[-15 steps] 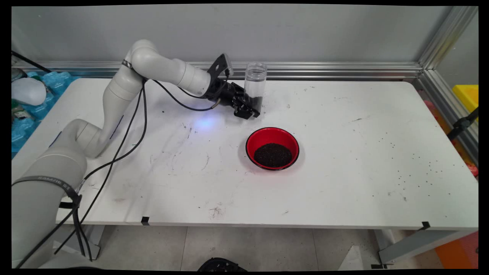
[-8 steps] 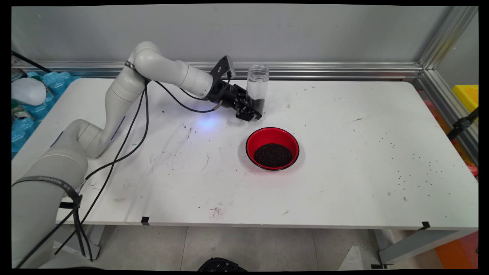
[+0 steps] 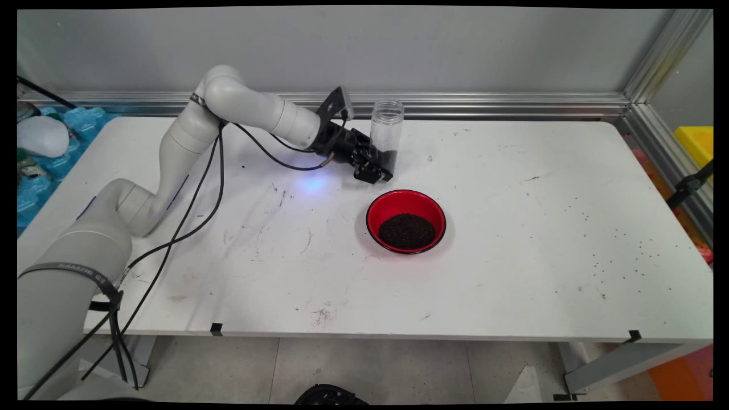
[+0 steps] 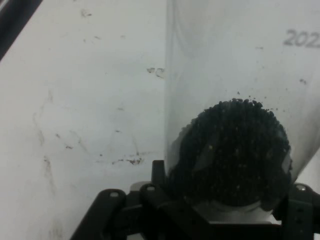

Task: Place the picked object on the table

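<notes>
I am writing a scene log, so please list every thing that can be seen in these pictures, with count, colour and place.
jar: one, clear, upright, dark grains at its bottom, far middle of the table, in the gripper.
bowl: one, red, dark grains inside, table's middle, nearer than the jar.
loose grains: many, dark, scattered on the table's right.
table: one, white, scuffed.
cables: black, hanging from the arm.
gripper: one, black, closed round the jar's lower part.

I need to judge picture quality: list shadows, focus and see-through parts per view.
Main view: even light, sharp; red bowl casts a soft shadow. Hand view: clear jar is close and slightly soft, its wall see-through, dark grains at its bottom.
</notes>
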Robot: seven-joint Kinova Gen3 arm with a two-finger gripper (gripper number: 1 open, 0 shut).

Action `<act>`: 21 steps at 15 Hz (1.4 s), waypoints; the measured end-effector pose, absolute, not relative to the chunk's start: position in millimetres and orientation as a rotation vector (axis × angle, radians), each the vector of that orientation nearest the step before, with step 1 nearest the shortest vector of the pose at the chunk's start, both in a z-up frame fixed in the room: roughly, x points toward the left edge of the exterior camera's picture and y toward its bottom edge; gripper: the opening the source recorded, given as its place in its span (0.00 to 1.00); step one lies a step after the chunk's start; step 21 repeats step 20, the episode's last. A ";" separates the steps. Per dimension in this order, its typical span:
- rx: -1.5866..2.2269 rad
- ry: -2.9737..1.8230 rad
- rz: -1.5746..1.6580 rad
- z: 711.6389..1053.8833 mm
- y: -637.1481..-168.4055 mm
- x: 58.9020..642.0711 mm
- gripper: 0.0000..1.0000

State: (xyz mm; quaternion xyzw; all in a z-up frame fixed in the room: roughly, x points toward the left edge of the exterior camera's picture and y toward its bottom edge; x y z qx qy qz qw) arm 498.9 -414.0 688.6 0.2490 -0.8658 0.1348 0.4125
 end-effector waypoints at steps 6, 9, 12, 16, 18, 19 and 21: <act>0.621 -2.177 0.329 684.4 -414.2 496.6 0.00; 0.621 -2.178 0.323 682.0 -413.7 495.3 0.00; 0.622 -2.180 0.317 679.1 -412.4 494.5 0.00; 0.622 -2.182 0.310 675.5 -411.4 493.4 0.00; 0.623 -2.183 0.306 673.7 -410.9 493.0 0.00; 0.623 -2.183 0.305 672.8 -411.0 492.7 1.00; 0.623 -2.182 0.303 671.8 -410.7 492.4 1.00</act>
